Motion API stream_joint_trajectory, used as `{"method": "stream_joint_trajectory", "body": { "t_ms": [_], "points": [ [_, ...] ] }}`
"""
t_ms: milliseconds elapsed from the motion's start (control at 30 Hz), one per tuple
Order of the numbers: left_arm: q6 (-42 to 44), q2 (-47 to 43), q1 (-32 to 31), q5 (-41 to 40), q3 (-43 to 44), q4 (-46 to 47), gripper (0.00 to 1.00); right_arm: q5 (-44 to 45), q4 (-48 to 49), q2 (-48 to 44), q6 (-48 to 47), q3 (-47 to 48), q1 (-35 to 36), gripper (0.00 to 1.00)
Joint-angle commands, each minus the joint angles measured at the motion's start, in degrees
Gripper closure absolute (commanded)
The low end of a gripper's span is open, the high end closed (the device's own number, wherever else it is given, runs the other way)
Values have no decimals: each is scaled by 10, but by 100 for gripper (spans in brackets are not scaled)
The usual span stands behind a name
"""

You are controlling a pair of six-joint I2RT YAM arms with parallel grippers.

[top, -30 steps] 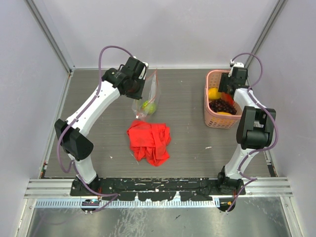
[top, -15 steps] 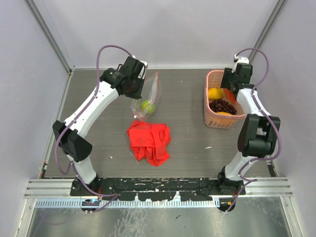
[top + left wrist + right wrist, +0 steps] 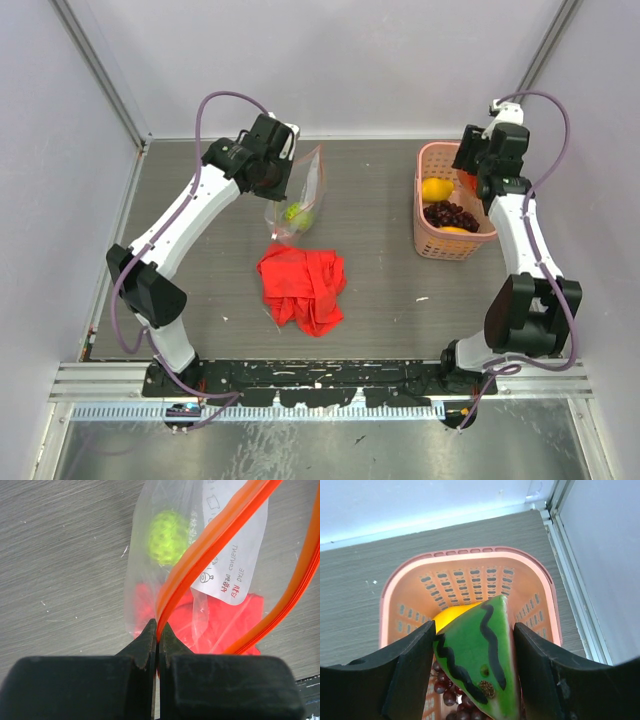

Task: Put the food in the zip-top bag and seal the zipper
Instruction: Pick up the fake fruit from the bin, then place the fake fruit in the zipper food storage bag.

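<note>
My left gripper [image 3: 158,630] is shut on the orange zipper [image 3: 210,545] of the clear zip-top bag [image 3: 303,195], holding it up with its mouth hanging open. A green fruit [image 3: 169,537] lies inside the bag [image 3: 142,565]. My right gripper [image 3: 475,640] is shut on a watermelon slice [image 3: 480,655], green striped rind toward the camera, above the pink basket [image 3: 465,555]. A yellow fruit [image 3: 447,617] and dark grapes [image 3: 447,690] lie in the basket below it. From above, the right gripper [image 3: 472,178] hovers over the basket's back right corner.
A crumpled red cloth [image 3: 303,287] lies mid-table just below the hanging bag. The pink basket [image 3: 428,152] stands at the right, close to the right wall rail [image 3: 570,580]. An orange fruit [image 3: 455,231] sits at its near end.
My right arm has risen and drawn back toward the right wall, with the watermelon slice in its jaws. The left gripper and the bag have stayed in place.
</note>
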Motion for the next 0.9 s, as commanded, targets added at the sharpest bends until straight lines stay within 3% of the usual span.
{"method": "stream_joint_trajectory", "body": {
  "t_ms": [0,433,567,867],
  "points": [
    [24,-10,-8,14,30,17,100,-25,35,-70,19,6,9,85],
    [88,20,-55,-4,56,11,100,-183,120,-165,1,-11,121,92],
    [90,20,-55,22,58,15,100,-251,160,-185,-1,-28,154,99],
    [86,25,-56,75,64,24,100,-383,209,-204,9,-30,207,99]
  ]
}}
